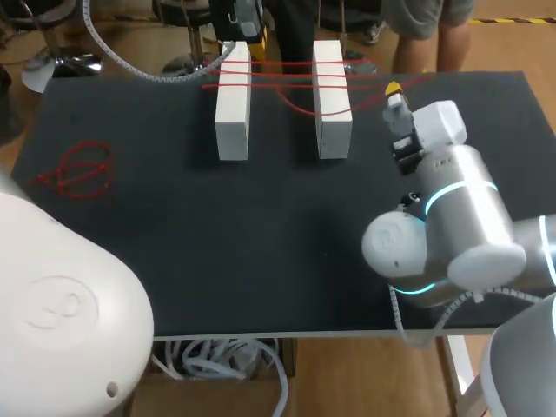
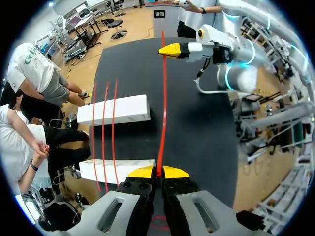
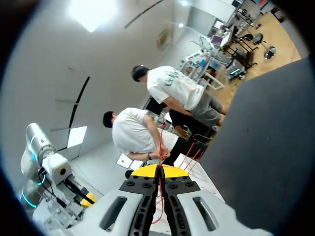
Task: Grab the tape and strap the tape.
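Two white blocks [image 1: 233,109] [image 1: 332,100] stand side by side at the table's far middle, with several strands of red tape [image 1: 282,74] stretched across their tops. My left gripper [image 1: 249,36] sits at the far end of the left block, shut on the tape. In the left wrist view my left gripper [image 2: 158,172] pinches the red tape [image 2: 163,108], which runs slack ahead to my right gripper [image 2: 172,49]. My right gripper [image 1: 393,89] hangs right of the right block, shut on the other end. In its own view my right gripper [image 3: 160,172] holds the thin red tape [image 3: 160,142].
A loose tangle of red tape [image 1: 78,169] lies on the black table [image 1: 261,243] at the left. My right arm's elbow [image 1: 434,234] looms over the table's front right. White cable loops hang below the front edge.
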`<state>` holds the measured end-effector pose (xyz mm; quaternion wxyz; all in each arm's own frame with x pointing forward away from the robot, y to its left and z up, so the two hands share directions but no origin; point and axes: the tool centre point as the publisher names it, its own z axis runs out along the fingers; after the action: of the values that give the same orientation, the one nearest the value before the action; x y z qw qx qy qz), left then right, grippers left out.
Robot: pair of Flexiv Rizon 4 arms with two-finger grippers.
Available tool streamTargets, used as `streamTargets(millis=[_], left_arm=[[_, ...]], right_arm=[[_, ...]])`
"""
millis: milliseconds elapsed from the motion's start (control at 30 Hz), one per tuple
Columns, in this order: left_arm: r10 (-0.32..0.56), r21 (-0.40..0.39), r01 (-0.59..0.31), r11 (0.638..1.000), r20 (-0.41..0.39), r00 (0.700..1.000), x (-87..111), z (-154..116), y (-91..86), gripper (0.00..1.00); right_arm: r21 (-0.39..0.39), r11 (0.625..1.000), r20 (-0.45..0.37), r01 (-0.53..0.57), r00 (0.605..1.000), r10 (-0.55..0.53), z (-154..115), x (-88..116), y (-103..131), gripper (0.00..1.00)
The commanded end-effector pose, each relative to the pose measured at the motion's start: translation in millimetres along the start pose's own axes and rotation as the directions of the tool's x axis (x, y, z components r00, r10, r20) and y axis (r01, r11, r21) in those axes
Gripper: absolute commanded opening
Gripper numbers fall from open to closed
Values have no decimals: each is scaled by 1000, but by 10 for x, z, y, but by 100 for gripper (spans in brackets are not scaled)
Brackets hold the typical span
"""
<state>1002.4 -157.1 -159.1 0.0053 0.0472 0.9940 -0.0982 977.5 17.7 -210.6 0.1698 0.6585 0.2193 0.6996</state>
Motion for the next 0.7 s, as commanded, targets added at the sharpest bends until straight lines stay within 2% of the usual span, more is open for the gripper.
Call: streamTargets(millis=[33,67,133,167,200,233,300,367,433,500,600,700], left_arm=[[-1,-5,1,1000,-2,1000,-4,-13,-11,0],[-1,-5,1,1000,-2,1000,-4,-13,-11,0],[-1,-5,1,1000,-2,1000,-4,-13,-11,0],[-1,-5,1,1000,-2,1000,-4,-13,-11,0],[-1,-5,1,1000,-2,1000,-4,-13,-11,0],[-1,-5,1,1000,-2,1000,-4,-13,-11,0],[-1,-5,1,1000,-2,1000,-4,-13,-11,0],[-1,-5,1,1000,-2,1000,-4,-13,-11,0],[-1,-5,1,1000,-2,1000,-4,-13,-11,0],[-1,-5,1,1000,-2,1000,-4,-13,-11,0],[-1,-5,1,1000,-2,1000,-4,-13,-11,0],[-1,-5,1,1000,-2,1000,-4,-13,-11,0]], right_arm=[[-158,904,113,396,917,-382,70,-43,-122,0],[-188,848,189,495,866,-464,89,-36,-136,0],[-151,814,323,561,807,-495,118,17,-167,0],[-149,784,354,602,773,-527,128,48,-185,0],[-129,792,398,597,762,-510,118,107,-204,0],[-139,766,430,627,735,-524,125,145,-220,0],[-134,757,486,640,708,-513,135,201,-258,0],[-119,751,518,649,686,-511,156,243,-299,0],[-89,734,547,674,649,-529,163,256,-321,0],[-54,692,563,719,595,-574,174,225,-340,0],[-50,649,568,759,556,-607,170,182,-335,0],[-50,649,568,759,556,-607,170,182,-335,0]])
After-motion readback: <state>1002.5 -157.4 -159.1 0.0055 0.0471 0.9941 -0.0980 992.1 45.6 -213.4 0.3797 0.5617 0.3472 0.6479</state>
